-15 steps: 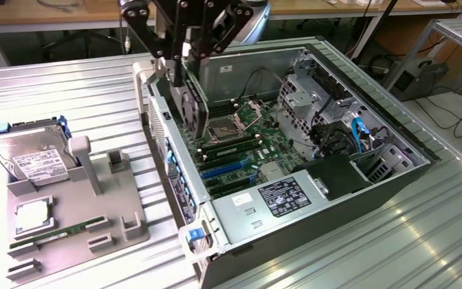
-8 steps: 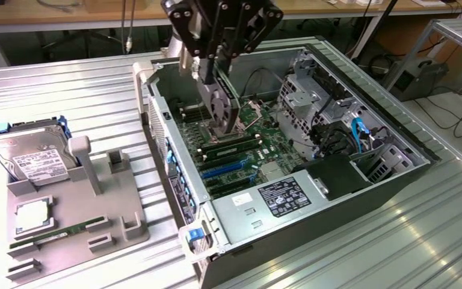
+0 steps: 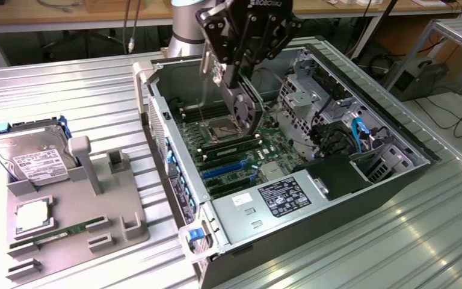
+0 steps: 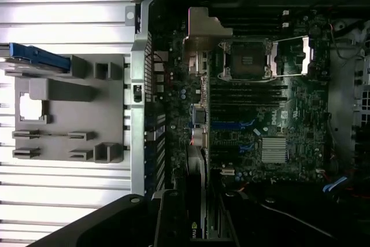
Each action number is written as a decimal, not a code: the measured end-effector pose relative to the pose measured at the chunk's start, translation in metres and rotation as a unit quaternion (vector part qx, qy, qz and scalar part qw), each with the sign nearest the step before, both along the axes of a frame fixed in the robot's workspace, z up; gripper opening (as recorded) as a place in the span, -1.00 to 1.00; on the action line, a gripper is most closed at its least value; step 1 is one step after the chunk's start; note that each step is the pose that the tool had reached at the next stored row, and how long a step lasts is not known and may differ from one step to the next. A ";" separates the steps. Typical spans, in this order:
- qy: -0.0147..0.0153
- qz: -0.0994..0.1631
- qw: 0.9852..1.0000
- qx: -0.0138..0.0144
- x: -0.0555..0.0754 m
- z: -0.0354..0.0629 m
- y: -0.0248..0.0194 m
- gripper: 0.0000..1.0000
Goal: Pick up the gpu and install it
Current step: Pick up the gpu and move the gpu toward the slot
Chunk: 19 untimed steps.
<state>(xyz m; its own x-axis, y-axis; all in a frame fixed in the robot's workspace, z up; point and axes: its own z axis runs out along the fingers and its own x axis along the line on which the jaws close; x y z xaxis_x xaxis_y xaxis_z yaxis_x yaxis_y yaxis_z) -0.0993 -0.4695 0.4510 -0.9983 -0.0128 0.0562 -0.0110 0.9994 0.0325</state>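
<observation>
The gpu [image 3: 245,113], a dark card with a silver end bracket [image 3: 205,66], hangs upright from my gripper [image 3: 240,84], whose fingers are shut on its upper edge. It is held over the open computer case [image 3: 178,84], well above the motherboard [image 3: 239,153] near the processor socket [image 3: 221,129]. The blue expansion slots [image 3: 224,168] lie a little nearer the camera than the card. In the wrist view the gpu [image 4: 196,172] shows edge-on, running out from my gripper [image 4: 196,218] over the motherboard [image 4: 272,120].
A grey parts fixture [image 3: 79,205] lies on the ribbed metal table at the exterior view's left, carrying a hard drive [image 3: 34,158], a processor chip [image 3: 34,215] and a memory stick [image 3: 55,235]. The case's power supply [image 3: 283,195] and drive cage [image 3: 315,99] crowd the board's edges.
</observation>
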 end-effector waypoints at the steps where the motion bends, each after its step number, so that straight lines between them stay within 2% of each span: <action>1: 0.000 0.000 1.000 -0.001 0.005 -0.0019 0.0004 -0.47; 5: 0.000 0.000 1.000 -0.002 0.028 -0.0111 0.0024 -0.47; 10: 0.000 0.000 1.000 -0.002 0.052 -0.0223 0.0039 -0.47; 14: 0.000 0.000 1.000 -0.002 0.059 -0.0287 0.0045 -0.47; 19: 0.000 0.000 1.000 -0.003 0.059 -0.0287 0.0044 -0.47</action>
<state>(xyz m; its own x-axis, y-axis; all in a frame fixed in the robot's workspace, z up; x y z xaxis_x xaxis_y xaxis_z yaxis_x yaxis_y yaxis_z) -0.0403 -0.4650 0.4223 -0.9983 -0.0128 0.0569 -0.0112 0.9996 0.0273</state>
